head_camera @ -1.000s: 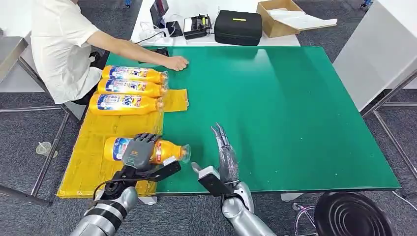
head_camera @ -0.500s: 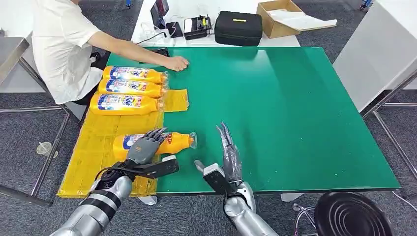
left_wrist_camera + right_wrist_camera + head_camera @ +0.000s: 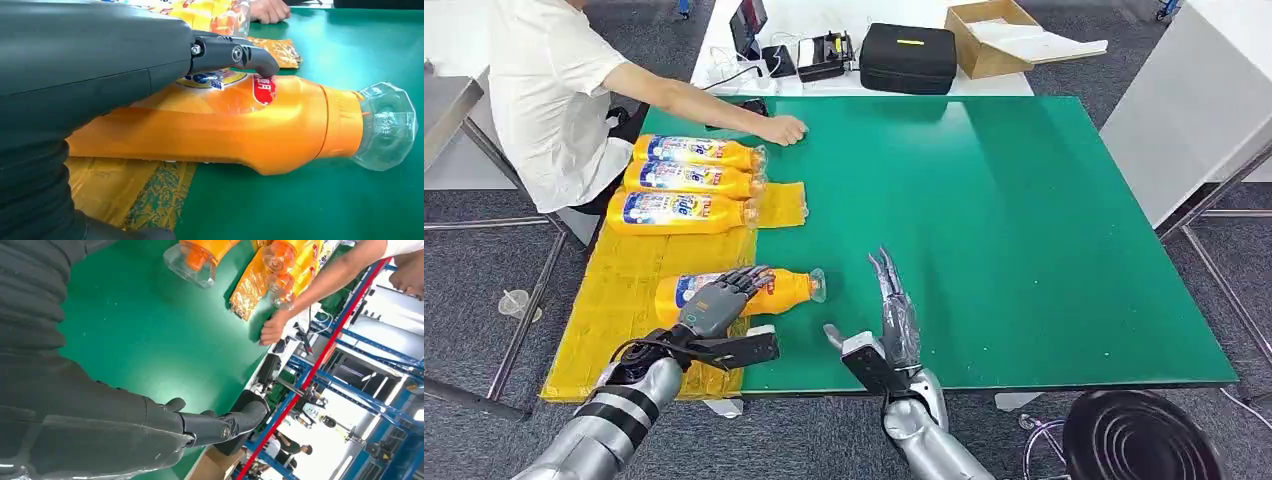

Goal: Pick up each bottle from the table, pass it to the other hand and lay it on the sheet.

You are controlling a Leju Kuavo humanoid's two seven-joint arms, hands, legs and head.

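An orange bottle (image 3: 769, 291) with a clear cap lies on its side, its body on the yellow sheet (image 3: 609, 305) and its cap end over the green table (image 3: 1024, 220). My left hand (image 3: 712, 310) rests on top of it. The fingertips (image 3: 260, 62) touch the label of the bottle (image 3: 225, 125), and the thumb is stretched out away from it. Beside the cap, near the front edge, my right hand (image 3: 892, 322) is open with straight fingers and holds nothing. Three more orange bottles (image 3: 686, 179) lie side by side at the sheet's far end.
A person in a white shirt sits at the table's left, one hand (image 3: 782, 128) in a fist on the green top by the far bottles. A black case (image 3: 909, 57), a cardboard box (image 3: 994, 35) and small devices (image 3: 824, 52) stand behind. A black stool (image 3: 1139, 435) is at the lower right.
The near bottle has moved away from the front edge and a little right. My left hand has turned a little over it. My right hand has edged slightly to the right.
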